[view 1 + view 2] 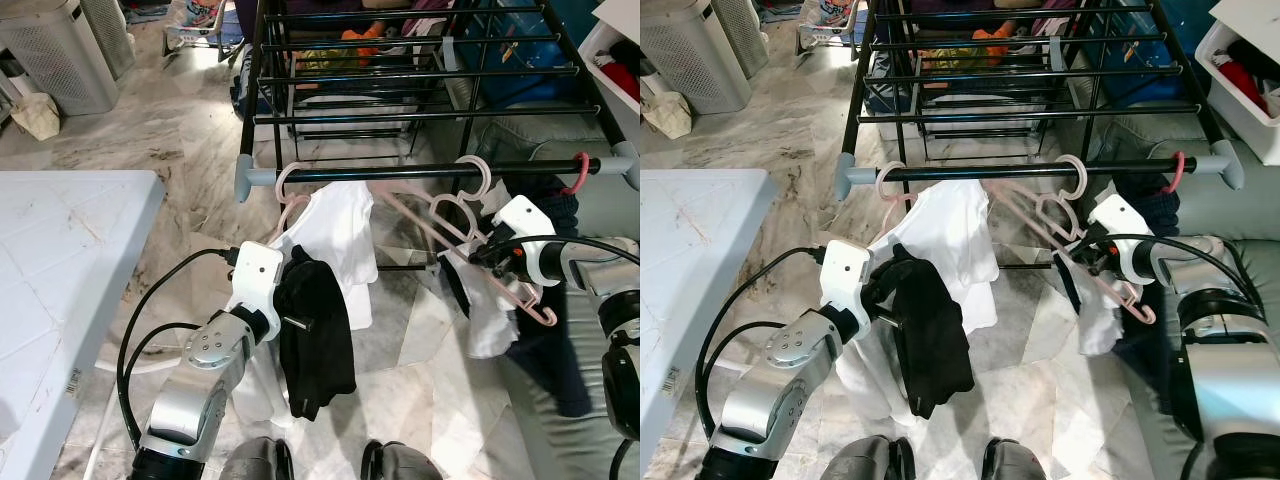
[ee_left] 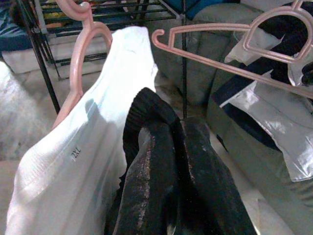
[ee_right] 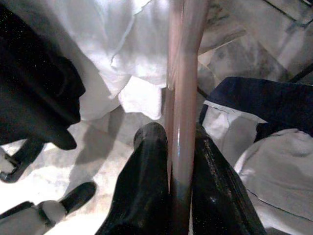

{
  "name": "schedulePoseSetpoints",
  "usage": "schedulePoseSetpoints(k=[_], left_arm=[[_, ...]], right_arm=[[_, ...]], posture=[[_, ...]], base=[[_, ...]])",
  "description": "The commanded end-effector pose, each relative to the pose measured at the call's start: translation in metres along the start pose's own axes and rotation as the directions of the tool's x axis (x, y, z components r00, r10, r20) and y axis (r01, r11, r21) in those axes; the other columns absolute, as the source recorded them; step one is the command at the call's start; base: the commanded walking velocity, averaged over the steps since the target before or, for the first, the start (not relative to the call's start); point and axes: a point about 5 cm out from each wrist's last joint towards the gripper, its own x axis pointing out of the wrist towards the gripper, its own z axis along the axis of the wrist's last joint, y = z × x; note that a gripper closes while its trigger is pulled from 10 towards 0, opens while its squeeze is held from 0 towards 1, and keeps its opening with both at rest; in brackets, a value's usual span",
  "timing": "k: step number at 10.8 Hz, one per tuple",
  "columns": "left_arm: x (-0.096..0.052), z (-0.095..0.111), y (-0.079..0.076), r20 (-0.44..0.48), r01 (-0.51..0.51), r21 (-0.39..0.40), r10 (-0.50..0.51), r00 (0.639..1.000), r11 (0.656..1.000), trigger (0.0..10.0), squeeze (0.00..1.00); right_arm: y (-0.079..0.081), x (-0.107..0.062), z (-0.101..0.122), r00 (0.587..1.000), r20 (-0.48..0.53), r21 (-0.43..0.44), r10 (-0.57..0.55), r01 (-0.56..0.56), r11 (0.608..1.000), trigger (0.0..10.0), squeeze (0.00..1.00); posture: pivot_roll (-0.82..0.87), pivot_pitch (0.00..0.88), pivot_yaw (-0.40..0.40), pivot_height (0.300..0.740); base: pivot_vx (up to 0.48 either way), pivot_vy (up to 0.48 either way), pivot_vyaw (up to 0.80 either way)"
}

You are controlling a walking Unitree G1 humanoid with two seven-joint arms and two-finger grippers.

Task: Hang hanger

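A pink hanger (image 1: 447, 213) tilts steeply, with its hook at the black rail (image 1: 400, 172) of the drying rack. My right gripper (image 1: 484, 257) is shut on the hanger's lower arm; the pink bar (image 3: 183, 73) is pinched between the two black fingers (image 3: 146, 186). A pale garment (image 1: 490, 315) droops below that grip. Further left, a second pink hanger (image 1: 288, 190) hangs on the rail and carries a white shirt (image 1: 335, 235). My left gripper (image 1: 285, 300) is shut on a black garment (image 1: 320, 345) in front of the white shirt; the cloth (image 2: 146, 117) covers its fingers.
A white table (image 1: 60, 260) stands at the left. A grey sofa (image 1: 590, 210) with dark blue clothing (image 1: 550, 350) is at the right. A pink ring (image 1: 580, 172) hangs near the rail's right end. A pale laundry basket sits at the back left.
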Motion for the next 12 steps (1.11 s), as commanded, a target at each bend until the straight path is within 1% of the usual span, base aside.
schedulePoseSetpoints(k=[1, 4, 5, 6, 7, 8, 9, 10, 11, 12], left_arm=[[0.000, 0.001, 0.000, -0.002, 0.003, 0.008, -0.003, 1.000, 1.000, 10.0, 0.00], [-0.001, -0.002, 0.000, -0.012, 0.006, 0.005, -0.006, 1.000, 1.000, 10.0, 0.00], [-0.004, -0.006, 0.004, -0.027, -0.004, 0.002, 0.004, 1.000, 1.000, 10.0, 0.00], [-0.001, -0.003, 0.000, -0.017, 0.011, 0.016, -0.010, 1.000, 1.000, 10.0, 0.00], [0.000, -0.001, 0.002, -0.006, -0.012, 0.008, 0.012, 1.000, 1.000, 10.0, 0.00], [-0.001, 0.000, 0.004, 0.004, -0.024, 0.000, 0.024, 1.000, 1.000, 10.0, 0.00], [-0.002, 0.001, 0.001, 0.014, -0.001, -0.007, 0.001, 1.000, 1.000, 10.0, 0.00], [-0.002, 0.001, 0.006, 0.032, -0.042, -0.014, 0.042, 0.999, 0.999, 10.0, 0.00], [-0.002, 0.000, 0.008, 0.035, -0.060, -0.024, 0.061, 0.998, 0.998, 10.0, 0.00], [-0.002, -0.001, 0.006, 0.039, -0.057, -0.027, 0.058, 0.998, 0.998, 10.0, 0.00]], right_arm=[[-0.001, 0.000, 0.007, 1.000, -0.002, -0.021, 0.017, -0.017, 1.000, 0.0, 0.00], [0.002, 0.001, 0.005, 0.999, -0.011, -0.009, 0.048, -0.048, 0.999, 0.0, 0.00], [0.006, 0.005, 0.005, 0.999, 0.013, 0.019, 0.051, -0.051, 0.999, 0.0, 0.00], [0.008, 0.008, -0.001, 0.999, 0.030, 0.074, 0.023, -0.025, 0.997, 0.0, 0.00], [0.011, 0.012, -0.005, 0.999, 0.034, 0.089, -0.001, -0.002, 0.996, 0.0, 0.00], [0.013, 0.017, -0.003, 0.995, 0.084, 0.101, -0.061, 0.053, 0.993, 0.0, 0.00], [0.014, 0.021, 0.002, 0.969, 0.170, 0.194, -0.181, 0.147, 0.970, 0.0, 0.00], [0.025, 0.027, 0.004, 0.903, 0.296, 0.282, -0.310, 0.228, 0.932, 0.0, 0.00], [0.035, 0.029, 0.001, 0.881, 0.322, 0.315, -0.347, 0.246, 0.917, 0.0, 0.00], [0.058, 0.031, -0.008, 0.841, 0.352, 0.341, -0.411, 0.294, 0.893, 0.0, 0.00]], posture=[[-0.03, 0.078, 0.019, 0.740], [-0.03, 0.076, 0.026, 0.740], [-0.02, 0.064, 0.037, 0.740], [-0.02, 0.053, 0.021, 0.740], [-0.02, 0.052, 0.022, 0.740], [-0.02, 0.048, 0.026, 0.740], [-0.03, 0.036, 0.028, 0.740], [-0.05, 0.028, 0.029, 0.740], [-0.05, 0.026, 0.030, 0.740], [-0.06, 0.022, 0.026, 0.740]], base=[[0.000, 0.000, 0.00], [0.000, 0.000, 0.00], [0.000, 0.000, 0.00], [0.000, 0.000, 0.00], [0.000, 0.000, 0.00], [0.000, 0.000, 0.00], [0.000, 0.000, 0.00], [0.000, 0.000, 0.00], [0.000, 0.000, 0.00], [0.000, 0.000, 0.00]])
